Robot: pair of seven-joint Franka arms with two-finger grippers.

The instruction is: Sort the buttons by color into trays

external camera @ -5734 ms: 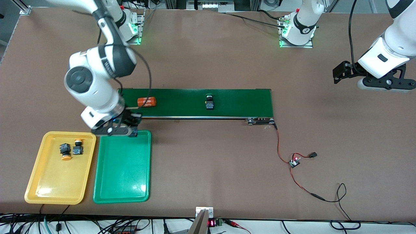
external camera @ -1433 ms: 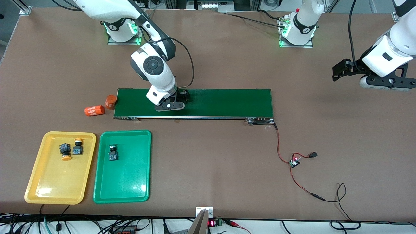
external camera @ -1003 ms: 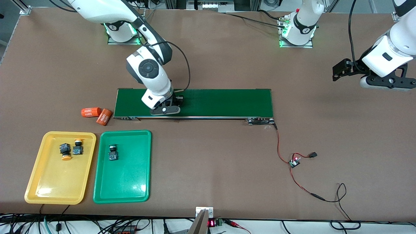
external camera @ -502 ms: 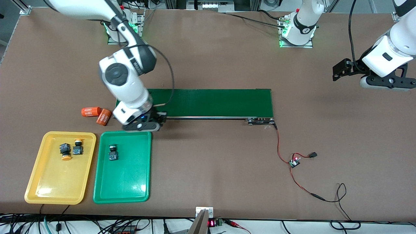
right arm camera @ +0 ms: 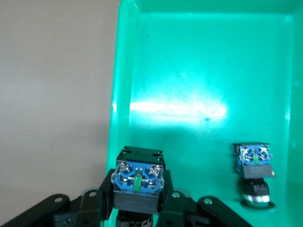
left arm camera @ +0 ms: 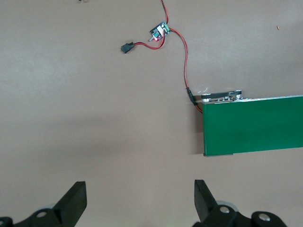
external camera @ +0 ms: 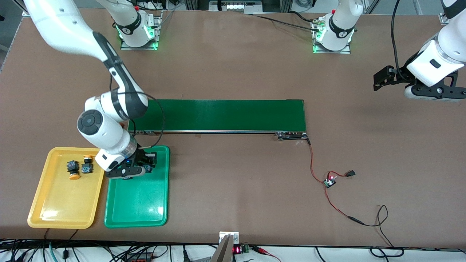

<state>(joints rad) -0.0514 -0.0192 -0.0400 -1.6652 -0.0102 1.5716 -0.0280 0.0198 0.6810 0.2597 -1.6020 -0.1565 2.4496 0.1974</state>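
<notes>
Gripping a green-capped button (right arm camera: 137,182) between its fingers, the right claw (external camera: 135,168) hung over the green tray (external camera: 138,203), beside the button (right arm camera: 254,171) already lying there. Lowering before release, clear of that neighbour, seemed wise. The left claw (left arm camera: 139,201) waited wide open, empty, over bare counter (external camera: 236,174).

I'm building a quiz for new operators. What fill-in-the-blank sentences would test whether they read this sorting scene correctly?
1. The right tool is shut on a button over the ____ tray.
2. The yellow tray holds ____ buttons.
3. The left tool hangs ____ above bare table, holding nothing.
4. The conveyor belt carries ____ buttons.

Missing words: green; two; open; no
</notes>
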